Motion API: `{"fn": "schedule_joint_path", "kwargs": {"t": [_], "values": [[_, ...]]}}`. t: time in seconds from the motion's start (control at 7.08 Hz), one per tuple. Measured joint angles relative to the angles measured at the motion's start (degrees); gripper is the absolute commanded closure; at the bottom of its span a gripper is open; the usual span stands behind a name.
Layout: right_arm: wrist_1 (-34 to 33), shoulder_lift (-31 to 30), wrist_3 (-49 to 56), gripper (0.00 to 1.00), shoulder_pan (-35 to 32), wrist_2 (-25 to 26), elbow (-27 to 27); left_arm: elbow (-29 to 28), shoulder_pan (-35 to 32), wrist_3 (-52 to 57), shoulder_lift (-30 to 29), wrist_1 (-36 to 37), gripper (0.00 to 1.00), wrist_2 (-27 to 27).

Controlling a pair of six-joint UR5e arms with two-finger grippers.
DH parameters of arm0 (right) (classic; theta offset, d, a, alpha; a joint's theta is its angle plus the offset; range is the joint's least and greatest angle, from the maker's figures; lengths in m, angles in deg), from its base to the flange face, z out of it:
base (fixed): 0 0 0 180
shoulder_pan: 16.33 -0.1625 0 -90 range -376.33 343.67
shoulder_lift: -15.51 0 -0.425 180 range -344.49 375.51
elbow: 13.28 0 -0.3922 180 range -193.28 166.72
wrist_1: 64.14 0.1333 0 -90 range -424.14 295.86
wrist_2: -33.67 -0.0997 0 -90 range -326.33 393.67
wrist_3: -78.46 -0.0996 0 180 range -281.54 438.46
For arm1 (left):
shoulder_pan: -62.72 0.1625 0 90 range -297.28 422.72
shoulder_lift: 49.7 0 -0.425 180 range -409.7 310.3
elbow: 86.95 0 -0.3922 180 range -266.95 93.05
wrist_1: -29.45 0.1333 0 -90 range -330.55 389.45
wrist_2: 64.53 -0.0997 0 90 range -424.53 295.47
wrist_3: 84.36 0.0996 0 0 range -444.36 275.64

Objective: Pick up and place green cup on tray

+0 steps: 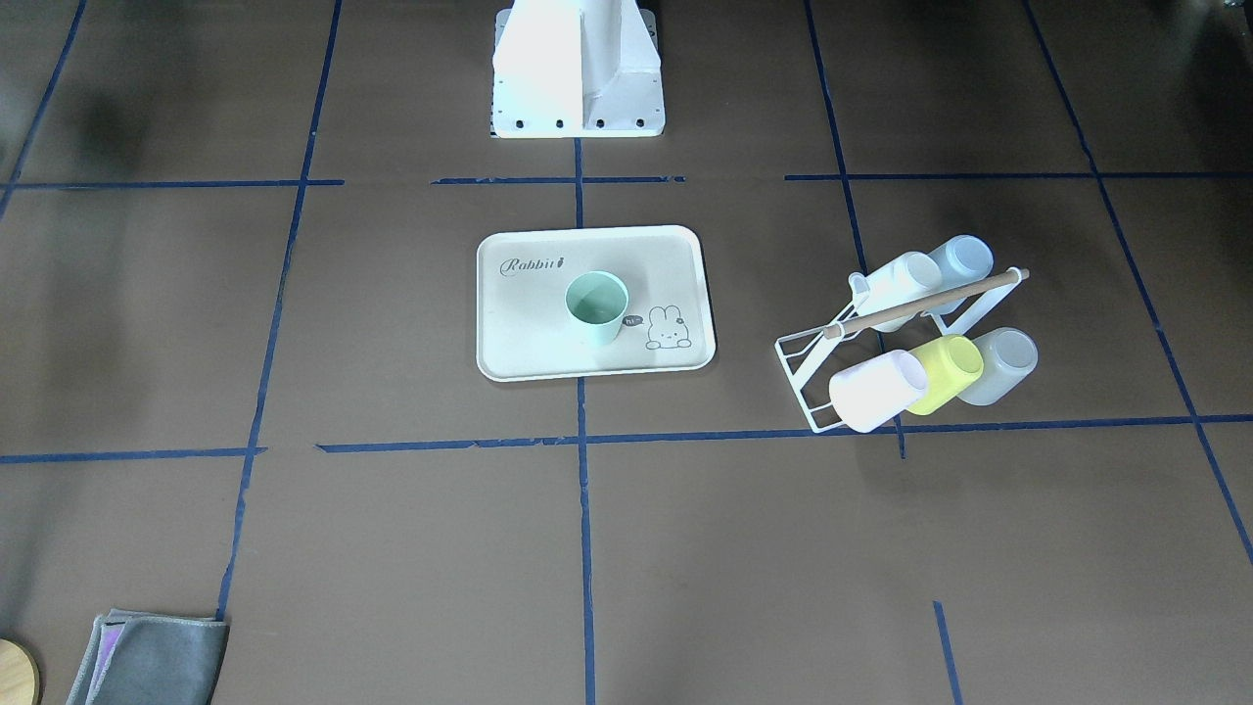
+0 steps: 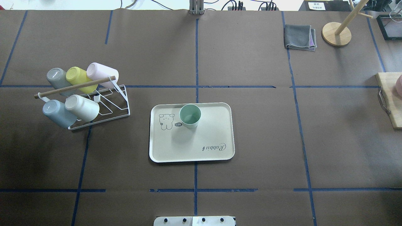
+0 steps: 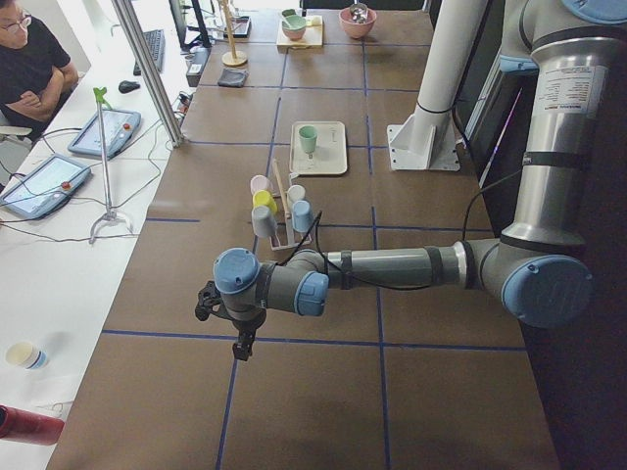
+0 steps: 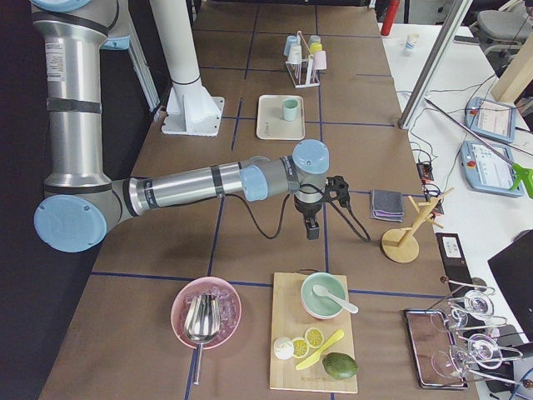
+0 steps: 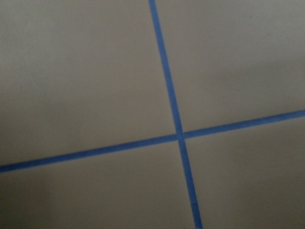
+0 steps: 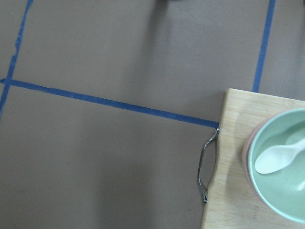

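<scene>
The left arm (image 3: 392,266) lies across the lower centre of the left-side view. The left gripper (image 3: 241,345) hangs above the table (image 3: 323,392), and its finger state cannot be determined. The right gripper (image 4: 311,227), centre of the right-side view, likewise cannot be judged. The green cup (image 1: 596,305) stands upright on the tray (image 1: 529,338), frame centre, beside the bunny drawing (image 1: 669,328), well apart from both grippers.

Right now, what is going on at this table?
The small pale mint-green plastic cup stands upright on the cream rectangular plastic tray, and nothing holds it. Both arms are away from the tray: the left end effector hangs over the brown table, the right end effector near a wooden cutting board. The placing looks done.
</scene>
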Motion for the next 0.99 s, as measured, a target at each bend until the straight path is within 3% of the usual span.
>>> {"fn": "schedule_joint_path", "kwargs": {"t": [0.28, 0.56, 0.99], "values": [[0.14, -1.19, 2.88, 0.00, -4.86, -4.93, 4.74, 0.06, -2.15, 3.05, -1.42, 7.44, 0.00, 2.50], [0.30, -2.77, 3.36, 0.00, -6.59, -5.08, 6.68, 0.02, -3.05, 3.37, -1.09, 9.00, 0.00, 7.25], [0.44, -2.73, 3.34, 0.00, -7.93, -3.45, 7.31, -0.10, -3.20, 3.42, -0.50, 8.95, 0.00, 7.95]]}}
